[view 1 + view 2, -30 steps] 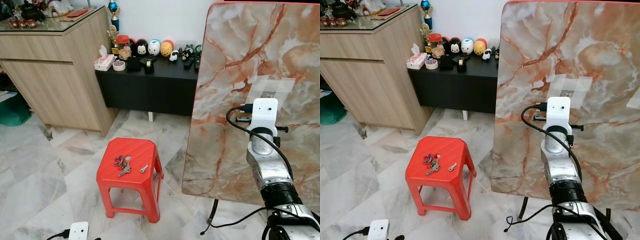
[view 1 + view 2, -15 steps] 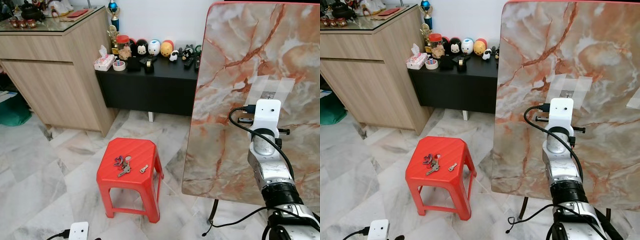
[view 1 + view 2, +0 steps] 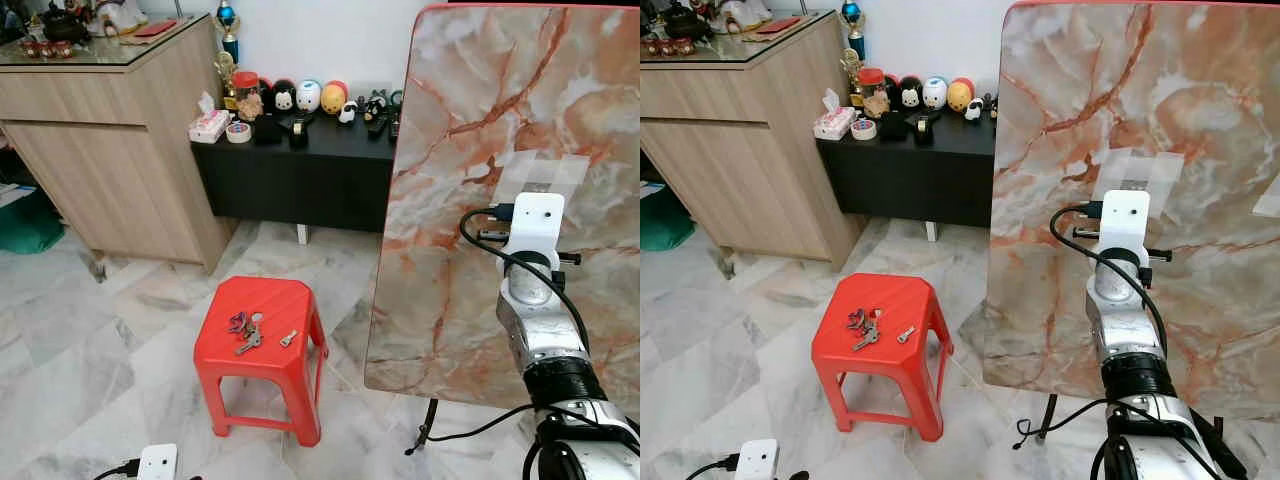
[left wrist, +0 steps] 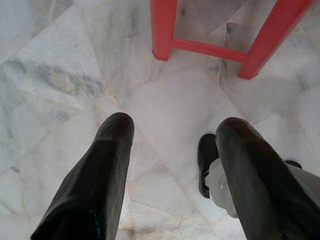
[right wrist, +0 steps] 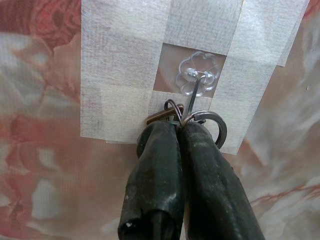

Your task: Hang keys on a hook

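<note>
Right gripper (image 5: 180,131) is up against the marble-patterned board (image 3: 480,120), fingers pressed together and pinching a key ring (image 5: 206,125) right under the clear flower-shaped hook (image 5: 198,80). I see the hook's wire stem running down to the fingertips, and the ring looks to be at or just on its tip; I can't tell from the wrist view whether it's actually threaded. A second, smaller brown loop (image 5: 167,114) sticks out beside the tips, also in the pinch.

The hook is held on the board by wide strips of white tape (image 5: 125,65), crossed so the adhesive base stays put under load. Grip is at the very tips, I judge so the ring stands proud of the fingers and can slip over the wire.

From the head views my right arm (image 3: 535,320) is raised straight at the taped patch, wrist camera housing covering the hook.

Left gripper (image 4: 172,137) hangs idle low over the marble floor (image 4: 165,100), fingers spread, nothing between them, the legs of the red stool (image 3: 262,320) just ahead.

Another bunch of keys (image 3: 243,328) and a small loose key (image 3: 287,338) lie on the stool top, untouched.

Next I'd lower slightly to seat the ring, then release. Risk: ring slides off the wire tip if I let go early.
</note>
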Robot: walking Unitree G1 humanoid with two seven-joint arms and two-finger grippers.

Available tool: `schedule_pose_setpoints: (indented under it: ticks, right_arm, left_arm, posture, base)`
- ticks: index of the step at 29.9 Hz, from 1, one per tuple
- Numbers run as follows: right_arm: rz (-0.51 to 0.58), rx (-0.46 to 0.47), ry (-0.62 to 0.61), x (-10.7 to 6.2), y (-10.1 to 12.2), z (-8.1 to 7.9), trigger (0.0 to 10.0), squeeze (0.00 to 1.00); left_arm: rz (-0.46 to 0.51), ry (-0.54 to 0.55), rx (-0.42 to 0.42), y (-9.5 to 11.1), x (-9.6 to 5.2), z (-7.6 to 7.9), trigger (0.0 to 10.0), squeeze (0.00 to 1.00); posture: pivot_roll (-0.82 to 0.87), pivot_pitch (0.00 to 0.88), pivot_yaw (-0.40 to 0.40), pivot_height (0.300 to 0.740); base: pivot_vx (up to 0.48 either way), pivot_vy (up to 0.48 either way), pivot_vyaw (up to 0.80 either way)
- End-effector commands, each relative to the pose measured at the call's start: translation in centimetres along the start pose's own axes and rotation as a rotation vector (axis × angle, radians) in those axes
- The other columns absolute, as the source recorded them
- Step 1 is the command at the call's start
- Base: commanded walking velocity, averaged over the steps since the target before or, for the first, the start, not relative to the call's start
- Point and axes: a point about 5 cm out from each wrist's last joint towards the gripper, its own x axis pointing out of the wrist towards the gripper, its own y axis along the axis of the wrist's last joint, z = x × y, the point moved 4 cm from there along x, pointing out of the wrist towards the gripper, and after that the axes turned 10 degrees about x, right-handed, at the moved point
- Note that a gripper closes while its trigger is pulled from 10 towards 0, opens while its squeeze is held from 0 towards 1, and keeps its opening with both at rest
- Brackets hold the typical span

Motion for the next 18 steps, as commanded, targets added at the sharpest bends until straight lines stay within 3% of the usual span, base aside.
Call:
schedule_pose_setpoints:
  ticks: [1,18]
  right_arm:
    - [0.017,0.013,-0.001,0.29,0.74,0.13,10.0,0.00]
    - [-0.001,0.010,0.021,0.81,1.27,-0.40,10.0,0.00]
  left_arm:
    - [-0.034,-0.006,0.019,-0.74,-0.13,-0.07,10.0,0.00]
    - [-0.035,-0.005,0.018,-0.71,-0.12,-0.32,10.0,0.00]
  posture:
    - [0.03,0.000,0.027,0.740]
    - [0.03,0.000,0.029,0.740]
  base:
    - [0.000,0.000,0.00]
    - [0.000,0.000,0.00]
